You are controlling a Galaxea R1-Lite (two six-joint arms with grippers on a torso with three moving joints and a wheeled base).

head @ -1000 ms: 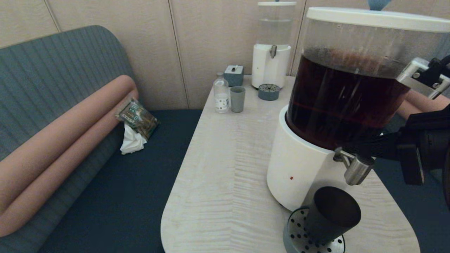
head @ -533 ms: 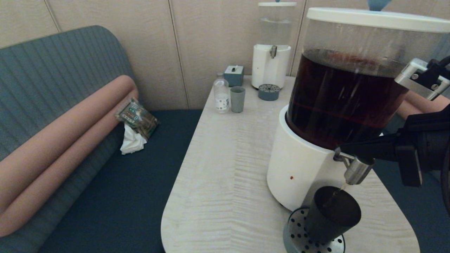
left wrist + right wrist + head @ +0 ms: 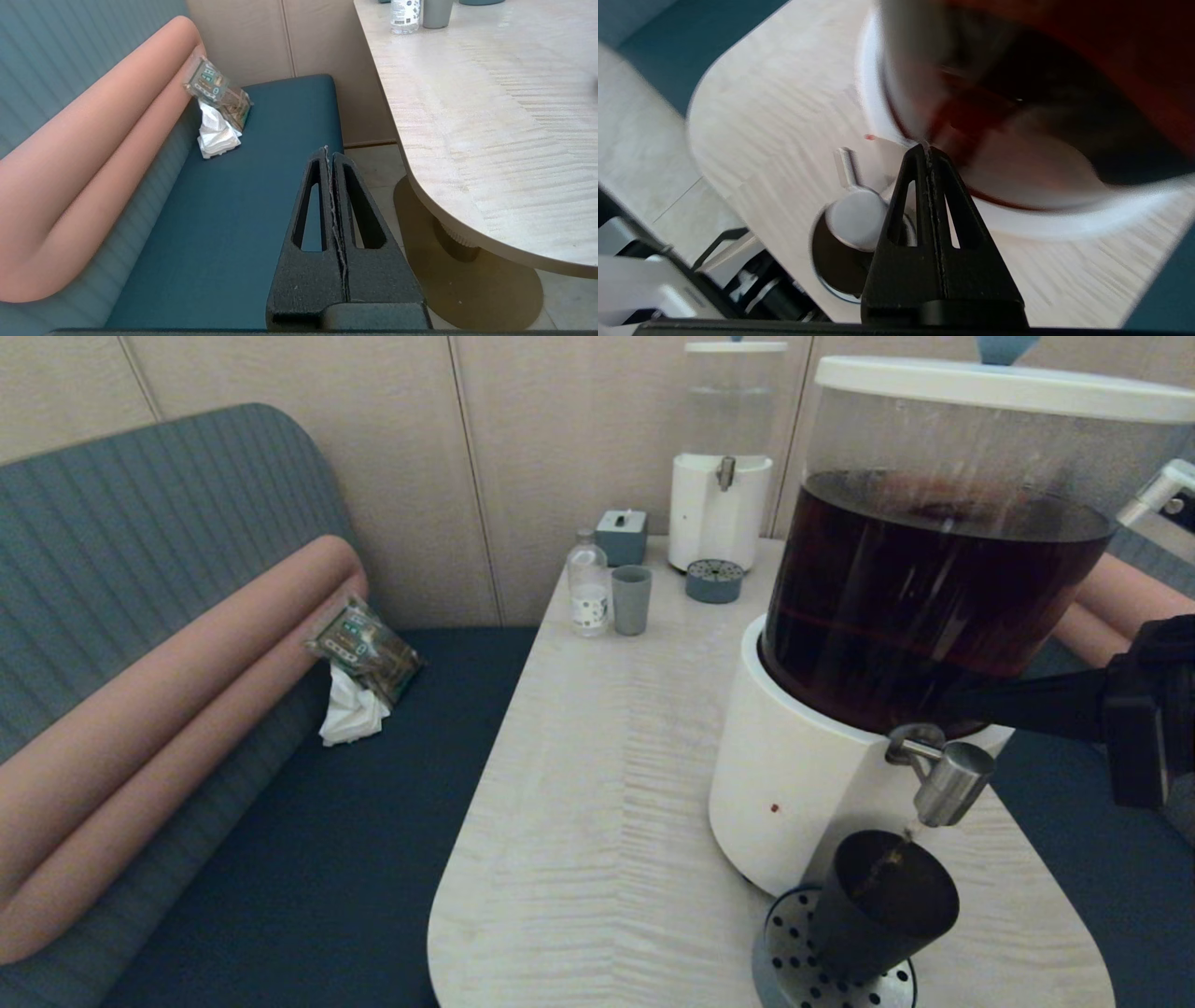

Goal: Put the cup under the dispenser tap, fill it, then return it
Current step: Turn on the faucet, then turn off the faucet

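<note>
- One thin stream runs from the dispenser tap (image 3: pixel 950 788) into the cup (image 3: pixel 882 905) on the drip tray (image 3: pixel 782 959).
- Right gripper (image 3: pixel 927 148), fingers pressed together and empty, hovers beside the tap.
- Left gripper (image 3: pixel 329 150), fingers closed, hangs over the bench.
- Risk: overflow if the tap is not shut in time.

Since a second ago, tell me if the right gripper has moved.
Yes. The right gripper has pulled back from the tap toward the head view's right edge, fingers shut.
</note>
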